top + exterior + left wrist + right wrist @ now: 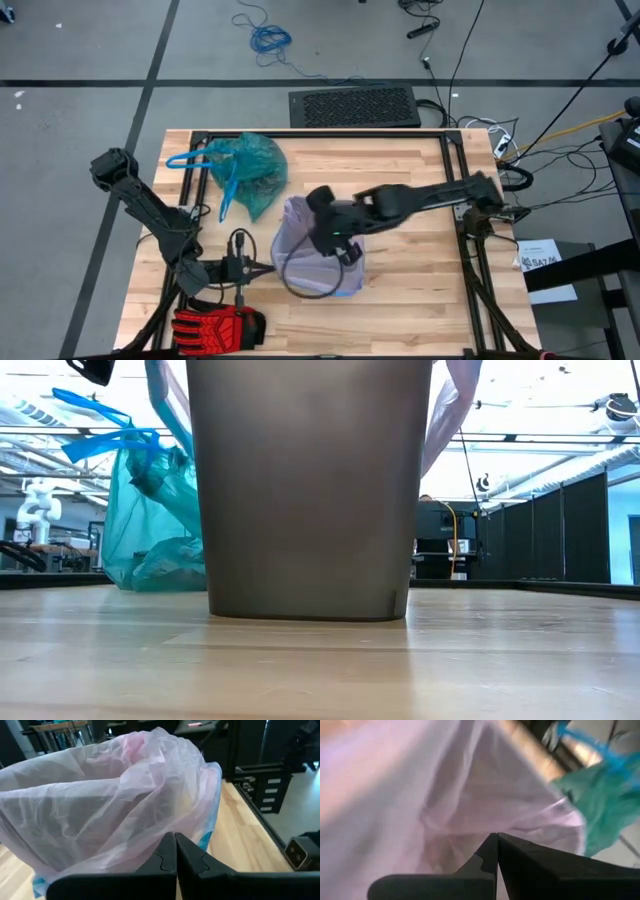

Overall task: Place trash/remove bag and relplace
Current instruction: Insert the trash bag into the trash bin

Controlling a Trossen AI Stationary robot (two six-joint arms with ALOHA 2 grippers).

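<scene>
Two grippers: left gripper (268, 266) beside bin (310, 490), right gripper (330, 243) over its mouth, both pinched together, empty.
Teal bag (248, 172): removed, on table (420, 260).
Lilac liner (105, 805): draped over bin.
Step, judged: seating replacement; next, tuck its rim down.

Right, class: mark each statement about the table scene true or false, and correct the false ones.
1. The teal-green plastic bag lies on the wooden table beside the bin. True.
2. The grey plastic bin is lined with a pale lilac translucent bag. True.
3. The red-and-black glove sits inside the bin. False: it lies on the table near the front edge, by the left arm.
4. The left gripper is open wide. False: its fingers are shut, just beside the lilac bag.
5. The right gripper is shut and reaches over the bin's mouth. True.
6. The teal-green bag has red drawstrings. False: its loops are blue.
</scene>
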